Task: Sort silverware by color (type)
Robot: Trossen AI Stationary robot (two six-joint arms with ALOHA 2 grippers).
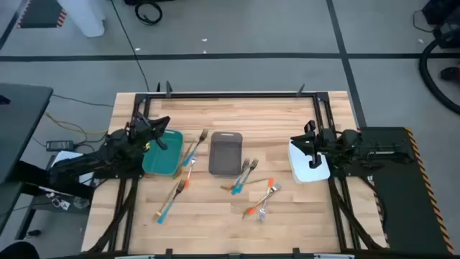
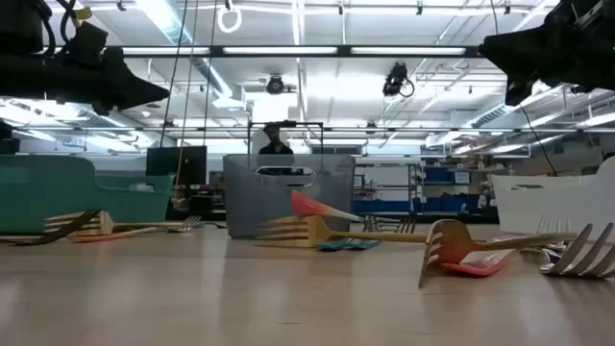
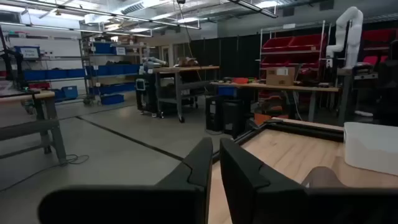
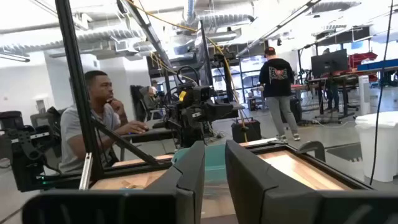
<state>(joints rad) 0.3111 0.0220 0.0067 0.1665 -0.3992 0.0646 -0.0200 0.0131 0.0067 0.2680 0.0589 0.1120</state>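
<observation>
Silverware (image 1: 248,188) lies scattered beside the grey tray (image 1: 225,153); left tool (image 1: 159,129) and right tool (image 1: 307,137) hover nearby, each slightly spread, empty.

table (image 1: 237,108): light wood | on it: teal tray (image 1: 162,152), grey tray (image 1: 224,153), white tray (image 1: 307,161), scattered silverware (image 1: 248,185)

Three trays stand in a row across the surface (image 1: 287,216): one at the left (image 1: 162,153) under the left gripper (image 1: 159,138), one in the middle (image 1: 225,153), one at the right (image 1: 307,162) under the right gripper (image 1: 305,140). The silverware (image 1: 244,183) lies scattered between and in front of them.
</observation>
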